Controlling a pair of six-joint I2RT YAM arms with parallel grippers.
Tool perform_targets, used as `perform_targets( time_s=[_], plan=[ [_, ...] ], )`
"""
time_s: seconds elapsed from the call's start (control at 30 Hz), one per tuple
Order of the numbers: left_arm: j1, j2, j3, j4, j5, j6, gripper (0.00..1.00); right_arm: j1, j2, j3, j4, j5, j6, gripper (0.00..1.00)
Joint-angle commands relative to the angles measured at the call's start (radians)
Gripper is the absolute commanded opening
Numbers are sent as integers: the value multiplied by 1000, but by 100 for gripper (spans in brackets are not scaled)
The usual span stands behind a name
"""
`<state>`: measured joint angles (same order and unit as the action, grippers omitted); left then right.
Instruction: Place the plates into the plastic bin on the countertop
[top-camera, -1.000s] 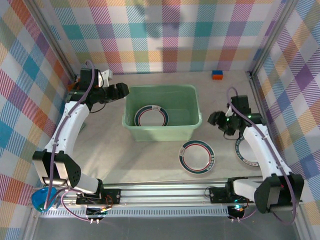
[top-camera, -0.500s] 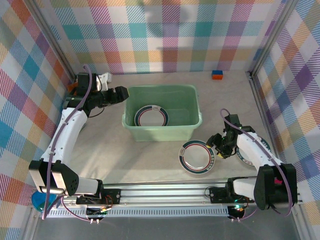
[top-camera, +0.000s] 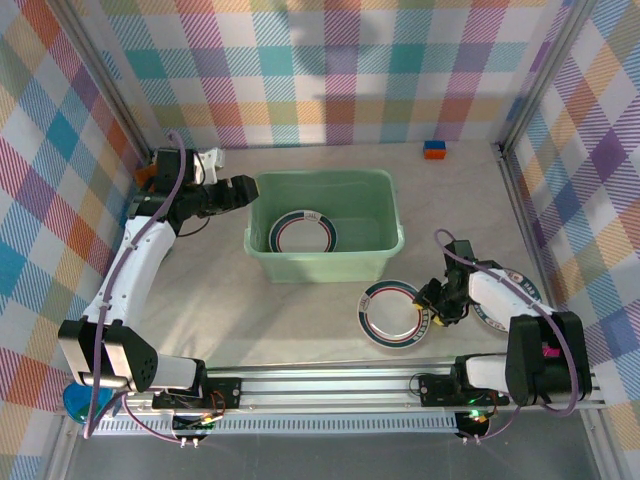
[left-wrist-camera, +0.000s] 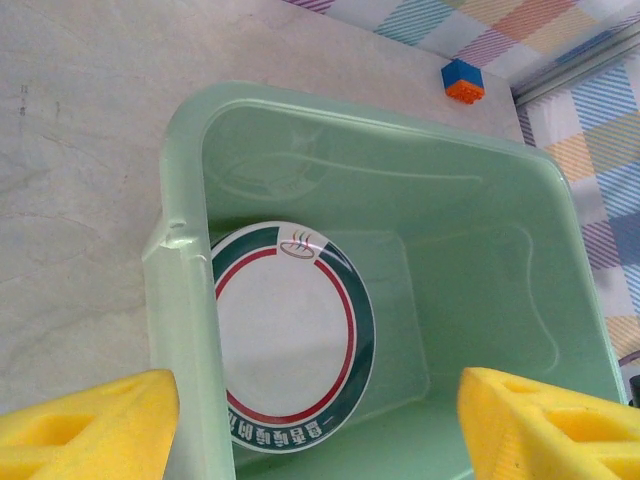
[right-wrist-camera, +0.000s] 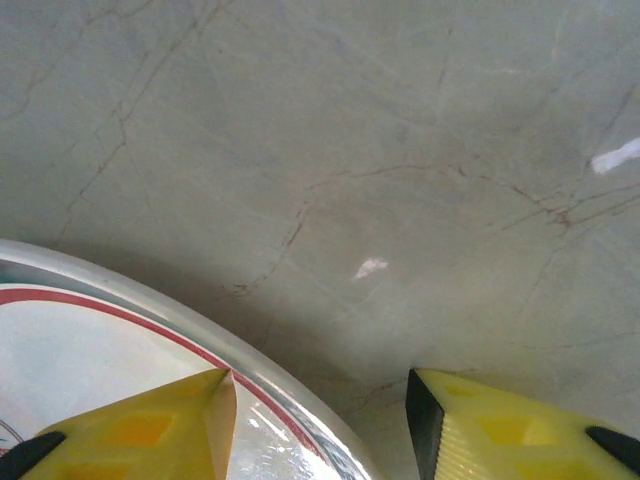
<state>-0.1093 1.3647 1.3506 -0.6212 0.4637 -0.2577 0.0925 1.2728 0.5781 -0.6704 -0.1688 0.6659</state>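
Right tool (right-wrist-camera: 320, 388), spread, straddles the rim of the green-banded plate (right-wrist-camera: 80, 350) on the table (right-wrist-camera: 400, 150), evidently to pinch it.

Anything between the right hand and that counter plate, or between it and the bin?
Nothing visible. The right hand straddles the rim of the round white green-rimmed plate; bare grey countertop leads to the mint-green plastic bin.

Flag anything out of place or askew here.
One oddity: a small blue-and-orange block sits alone at the far edge of the counter, unrelated to the plates. Nothing looks spilled or broken.
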Motion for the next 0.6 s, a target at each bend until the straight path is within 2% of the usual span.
perform_targets(
  time_s=[0.0,0.23,0.57],
  plan=[
    [-11,-9,1,25,26,11,73,-2,5,-25,73,-21,-13,45],
    [-10,-4,2,28,20,8,73,-1,8,-41,85,-4,5,35],
    [-10,-13,-8,60,13,-7,73,-1,-120,-29,71,82,42,22]
  ],
)
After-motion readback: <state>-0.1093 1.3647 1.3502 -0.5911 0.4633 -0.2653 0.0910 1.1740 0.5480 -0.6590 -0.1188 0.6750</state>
